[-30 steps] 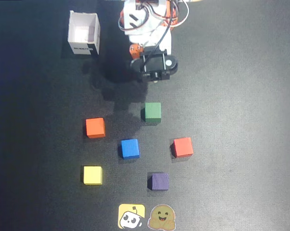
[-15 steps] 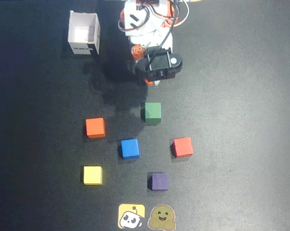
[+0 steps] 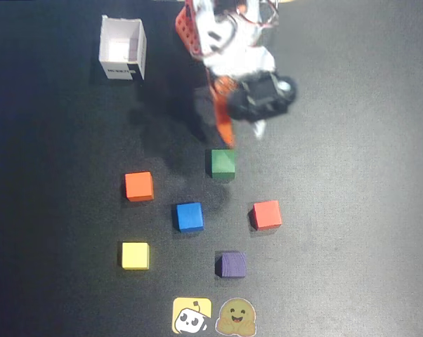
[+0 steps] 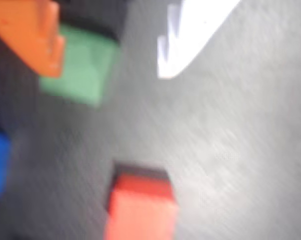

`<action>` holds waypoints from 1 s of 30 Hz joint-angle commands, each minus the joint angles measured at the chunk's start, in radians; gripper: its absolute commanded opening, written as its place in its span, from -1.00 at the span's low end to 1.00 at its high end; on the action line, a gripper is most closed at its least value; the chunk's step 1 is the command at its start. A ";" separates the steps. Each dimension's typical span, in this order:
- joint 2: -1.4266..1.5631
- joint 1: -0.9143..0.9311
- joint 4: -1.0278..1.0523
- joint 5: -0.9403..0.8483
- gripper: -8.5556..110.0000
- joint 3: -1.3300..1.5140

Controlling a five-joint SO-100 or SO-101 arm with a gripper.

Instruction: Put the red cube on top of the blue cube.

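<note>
Red cube (image 3: pixel 266 214) sits right of the blue cube (image 3: pixel 189 216) in the overhead view, your gripper (image 3: pixel 241 133) empty above the green cube (image 3: pixel 223 162), which you risk clipping. Wrist view: jaws spread, red cube (image 4: pixel 140 207) ahead; blur could spoil your aim.

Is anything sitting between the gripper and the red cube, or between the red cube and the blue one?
Nothing visible blocks either path. The open gripper is above the green cube, which lies left of the line to the red cube. Bare mat separates it from the blue cube.
</note>
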 commanded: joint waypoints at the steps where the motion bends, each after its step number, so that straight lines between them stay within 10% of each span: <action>1: -0.149 -0.043 -0.086 0.006 -0.61 -0.112; 13: -0.761 -0.023 -0.118 0.327 -0.61 -0.494; 30: -1.072 -0.028 -0.163 0.327 -0.56 -0.710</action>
